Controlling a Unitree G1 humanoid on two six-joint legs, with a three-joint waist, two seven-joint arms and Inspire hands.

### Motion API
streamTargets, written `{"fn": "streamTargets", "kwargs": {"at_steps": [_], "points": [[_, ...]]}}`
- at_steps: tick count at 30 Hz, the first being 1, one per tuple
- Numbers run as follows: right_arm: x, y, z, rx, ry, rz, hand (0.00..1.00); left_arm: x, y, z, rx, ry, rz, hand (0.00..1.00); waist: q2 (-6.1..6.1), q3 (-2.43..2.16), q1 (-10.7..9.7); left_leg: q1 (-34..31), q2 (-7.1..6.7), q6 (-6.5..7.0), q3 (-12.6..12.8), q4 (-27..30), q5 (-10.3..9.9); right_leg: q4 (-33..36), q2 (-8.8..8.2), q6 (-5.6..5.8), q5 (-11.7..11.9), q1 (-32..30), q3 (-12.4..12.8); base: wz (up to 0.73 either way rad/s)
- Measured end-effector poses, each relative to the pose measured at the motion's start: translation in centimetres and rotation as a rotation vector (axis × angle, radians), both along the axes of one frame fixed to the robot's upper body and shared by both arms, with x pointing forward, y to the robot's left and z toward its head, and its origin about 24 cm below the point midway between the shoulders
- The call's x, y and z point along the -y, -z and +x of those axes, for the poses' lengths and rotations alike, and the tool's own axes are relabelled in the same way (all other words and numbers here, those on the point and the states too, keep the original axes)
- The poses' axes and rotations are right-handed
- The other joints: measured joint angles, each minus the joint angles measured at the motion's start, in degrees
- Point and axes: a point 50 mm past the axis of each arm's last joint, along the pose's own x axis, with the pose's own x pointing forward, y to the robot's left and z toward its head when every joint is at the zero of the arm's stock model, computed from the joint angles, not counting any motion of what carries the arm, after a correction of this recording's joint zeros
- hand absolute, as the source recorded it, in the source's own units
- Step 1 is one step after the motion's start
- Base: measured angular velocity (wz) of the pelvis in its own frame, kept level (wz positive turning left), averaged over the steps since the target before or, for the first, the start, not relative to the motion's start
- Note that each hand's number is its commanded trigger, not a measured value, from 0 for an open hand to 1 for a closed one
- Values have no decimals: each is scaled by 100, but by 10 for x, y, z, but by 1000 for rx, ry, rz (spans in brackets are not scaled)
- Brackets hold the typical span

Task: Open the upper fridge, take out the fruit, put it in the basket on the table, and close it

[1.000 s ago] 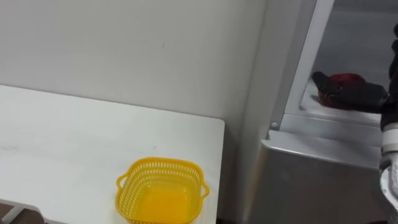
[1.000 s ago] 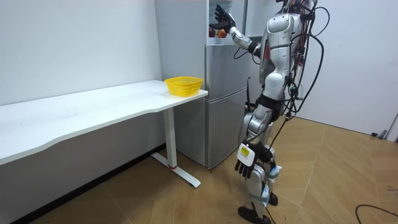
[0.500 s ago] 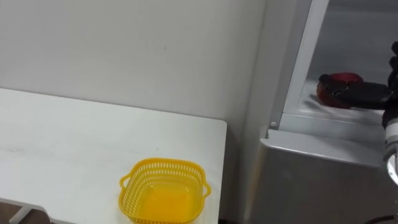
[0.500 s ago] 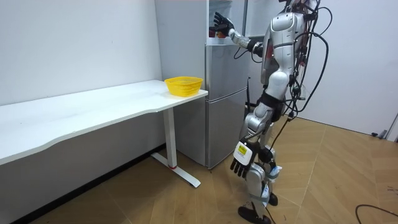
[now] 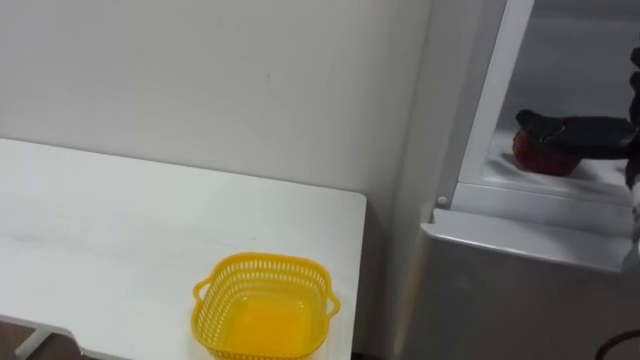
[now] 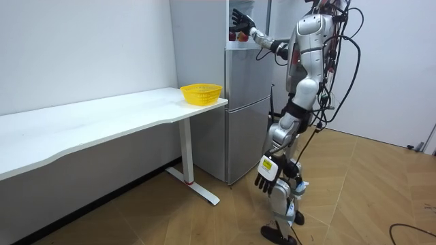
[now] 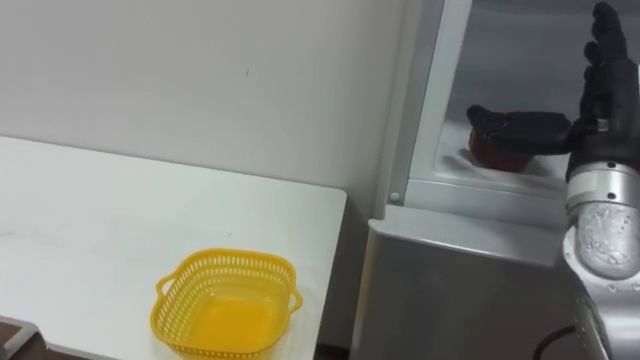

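Note:
A red round thing (image 7: 493,150) sits on the white shelf (image 5: 548,184) of the open upper fridge compartment. My right hand (image 7: 598,105) is raised inside the compartment, just right of it, and is open with fingers straight up. Its dark thumb (image 7: 515,126) reaches left across the top of the red thing (image 5: 543,156); I cannot tell whether it touches. In the room view I stand upright facing the fridge (image 6: 245,116), the right hand (image 6: 238,18) high at the upper compartment. My left hand (image 6: 266,174) hangs relaxed by my thigh.
A yellow mesh basket (image 5: 262,308) with nothing in it stands at the near right corner of the white table (image 5: 100,230), left of the fridge. The grey lower fridge door (image 5: 510,290) is closed. A plain wall runs behind the table.
The right hand has risen inside the compartment: its thumb lay across the front of the red thing and now lies over its top. The left hand still hangs.

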Motion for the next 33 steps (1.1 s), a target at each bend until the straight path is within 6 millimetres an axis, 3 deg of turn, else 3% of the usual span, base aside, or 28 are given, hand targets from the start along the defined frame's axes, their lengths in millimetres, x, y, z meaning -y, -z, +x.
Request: {"fn": "streamTargets", "kwargs": {"at_steps": [19, 25, 32, 33], "points": [[2, 18, 17, -203, -78, -115, 0, -5, -1, 2, -2, -37, 6, 0, -39, -33, 41, -82, -1, -2, -94, 6, 1, 2, 5, -1, 1, -78, 5, 1], [3, 23, 19, -244, -84, -114, 0, -5, -1, 2, -7, -40, 10, 0, -99, -32, 40, -36, 3, -3, -94, -8, 2, -1, 7, -1, 1, -45, 6, 0], [10, 32, 21, -304, -78, -110, 0, -8, -3, 0, -11, -39, 12, 0, -258, -25, 23, -34, 3, -4, -103, 12, 3, -1, -4, -1, 1, -9, 1, 0], [11, 33, 22, -315, -83, -109, 18, -8, -3, -1, -16, -40, 12, 0, -264, -24, 13, -39, 3, -3, -103, 17, 3, -1, -9, -2, 1, -9, 1, 0]]}}
